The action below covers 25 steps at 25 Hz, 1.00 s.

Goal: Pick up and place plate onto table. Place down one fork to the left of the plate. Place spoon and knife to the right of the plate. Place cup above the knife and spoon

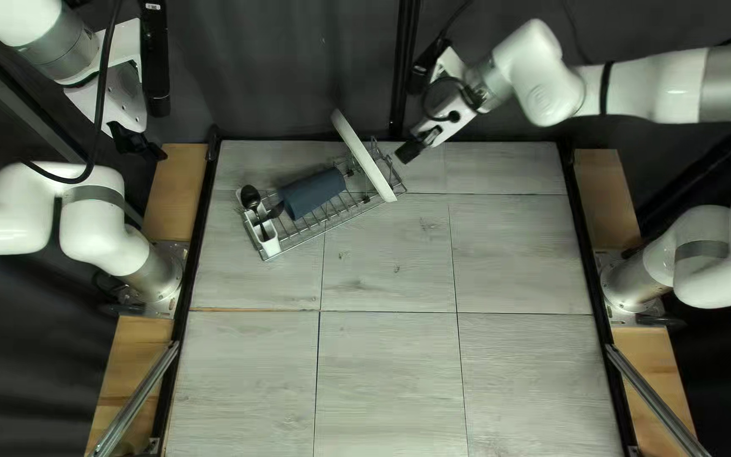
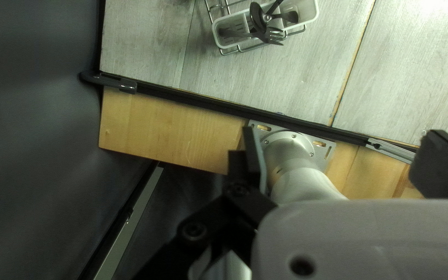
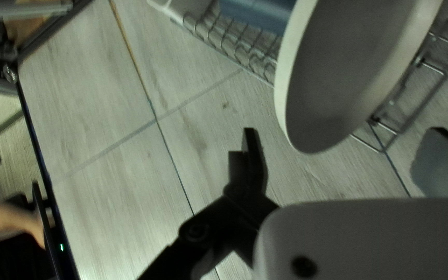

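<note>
While the top left view catches the plate (image 1: 364,156) almost edge-on, a slim pale bar tilted in the metal wire rack (image 1: 325,228), the right wrist view reveals its smooth, shallow hollow and thick rounded rim. Beside it in the rack lies the blue-grey cup (image 1: 312,193), a plain matte cylinder on its side. At the rack's other end, the white caddy (image 1: 271,246) holds dark, glossy cutlery; only the left wrist view shows its divided inside and slotted wall, the fork (image 2: 274,36) with its tines over the rim, and a rounded spoon (image 2: 257,16). I cannot pick out the knife. Near the plate, the right tool (image 1: 409,152) has its fingers spread, gripping nothing; the left tool (image 1: 160,154), beyond the desk (image 1: 391,364) with its grey wood-grain panels, is likewise open. Only the right wrist view includes a person's blurred bare arm (image 3: 6,217).
</note>
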Available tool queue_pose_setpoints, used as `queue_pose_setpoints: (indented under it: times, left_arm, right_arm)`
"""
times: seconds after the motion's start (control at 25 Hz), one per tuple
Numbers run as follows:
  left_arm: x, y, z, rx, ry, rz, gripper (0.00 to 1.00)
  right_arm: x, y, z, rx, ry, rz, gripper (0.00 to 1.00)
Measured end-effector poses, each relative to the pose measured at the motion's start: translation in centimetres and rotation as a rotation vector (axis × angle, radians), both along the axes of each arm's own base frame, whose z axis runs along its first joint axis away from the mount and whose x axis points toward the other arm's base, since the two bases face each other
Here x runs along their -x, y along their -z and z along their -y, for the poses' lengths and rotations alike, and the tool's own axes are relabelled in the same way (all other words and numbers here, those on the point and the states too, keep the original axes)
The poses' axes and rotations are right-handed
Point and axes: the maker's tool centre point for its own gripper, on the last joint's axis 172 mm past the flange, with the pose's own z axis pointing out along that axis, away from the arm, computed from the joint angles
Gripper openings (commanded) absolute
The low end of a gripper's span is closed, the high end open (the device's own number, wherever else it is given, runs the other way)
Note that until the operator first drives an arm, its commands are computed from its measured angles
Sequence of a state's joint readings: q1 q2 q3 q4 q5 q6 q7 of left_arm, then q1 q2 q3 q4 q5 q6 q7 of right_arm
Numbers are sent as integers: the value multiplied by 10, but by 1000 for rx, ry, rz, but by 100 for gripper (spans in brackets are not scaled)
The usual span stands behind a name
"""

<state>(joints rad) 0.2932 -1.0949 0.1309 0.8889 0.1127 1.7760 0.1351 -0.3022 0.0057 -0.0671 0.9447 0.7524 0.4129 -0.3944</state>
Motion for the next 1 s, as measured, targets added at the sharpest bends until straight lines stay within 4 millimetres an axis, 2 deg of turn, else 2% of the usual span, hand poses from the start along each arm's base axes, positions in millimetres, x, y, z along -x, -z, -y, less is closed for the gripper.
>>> queue_pose_setpoints:
  times: [0.48, 0.8, 0.96, 1.0]
  left_arm:
    - [0, 0, 0, 0, 0, 0, 100]
    - [0, 0, 0, 0, 0, 0, 100]
    - [0, 0, 0, 0, 0, 0, 100]
    - [0, 0, 0, 0, 0, 0, 100]
  right_arm:
    - [-22, 12, -2, -1, -90, 84, 100]
    - [-30, 17, 7, -5, -131, 137, 100]
    - [-35, 15, 1, -1, -152, 156, 100]
    - [-36, 14, -1, 1, -158, 158, 95]
